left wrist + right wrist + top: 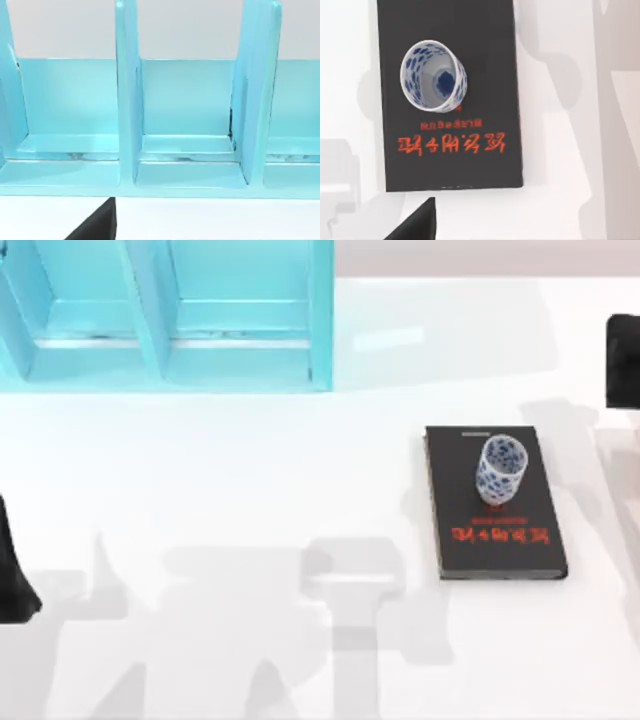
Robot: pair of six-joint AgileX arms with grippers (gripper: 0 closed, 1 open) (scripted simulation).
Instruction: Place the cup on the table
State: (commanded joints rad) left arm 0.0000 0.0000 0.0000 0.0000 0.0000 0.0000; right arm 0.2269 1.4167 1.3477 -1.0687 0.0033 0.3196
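1. Cup (500,469): count one. Small, white, blue dot pattern, no handle. Stands upright, mouth up, on the black book (495,530), at the book's end nearer the shelf unit. Not on the bare worktop (250,490).
2. Book: count one. Lies flat on the worktop toward its right side, red lettering on the cover. In the right wrist view the cup (434,76) sits above the red lettering on the book (485,75), with white worktop (560,210) on all sides of the book.
3. Shelf unit (165,310): count one, turquoise, at the far left of the worktop, well apart from the book. Left wrist view faces it (185,100): upright dividers, open compartments between them.
4. Left arm (15,570): dark form at the worktop's left edge, well apart from the cup. State of its jaws: cannot tell.
5. Right arm (622,360): dark form at the worktop's right edge, near the book but not touching it or the cup. State of its jaws: cannot tell.
6. Grey arm shadows lie across the worktop, near side.
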